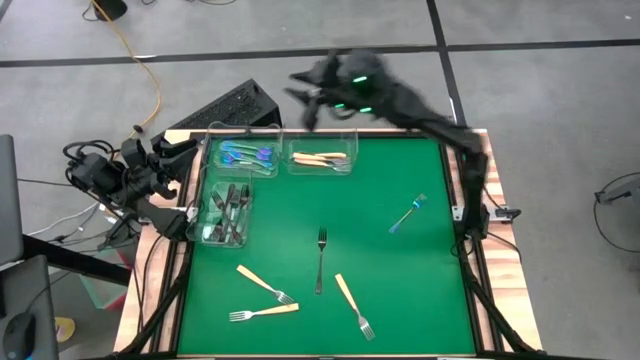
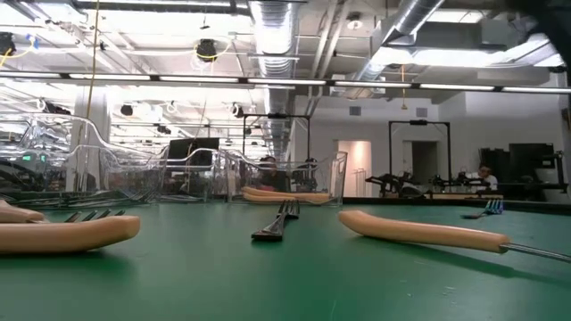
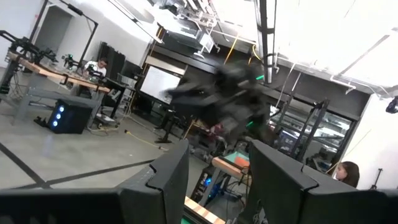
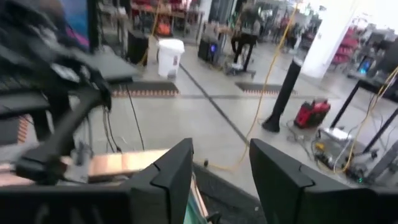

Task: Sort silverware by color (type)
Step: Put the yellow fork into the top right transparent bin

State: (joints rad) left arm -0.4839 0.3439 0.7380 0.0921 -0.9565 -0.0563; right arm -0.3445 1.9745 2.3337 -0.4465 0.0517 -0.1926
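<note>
The right end effector (image 1: 312, 100) hangs open and empty past the bins, apparently between picks. The left end effector (image 1: 170, 170), also open, waits beside the counter (image 1: 420, 280). Next likely target: the blue fork (image 1: 407, 214), lying alone right of centre, or the tan-handled forks (image 1: 262, 284) near the front.

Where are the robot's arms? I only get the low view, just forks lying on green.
Observer: The right gripper is raised beyond the far edge of the table, fingers open and empty.
Operator: And the other one?
Observer: The left gripper waits at the table's left edge, beside the clear bin holding dark forks.
Operator: How many forks lie loose?
Observer: Five: three tan-handled forks, one dark fork, one blue fork.
</note>
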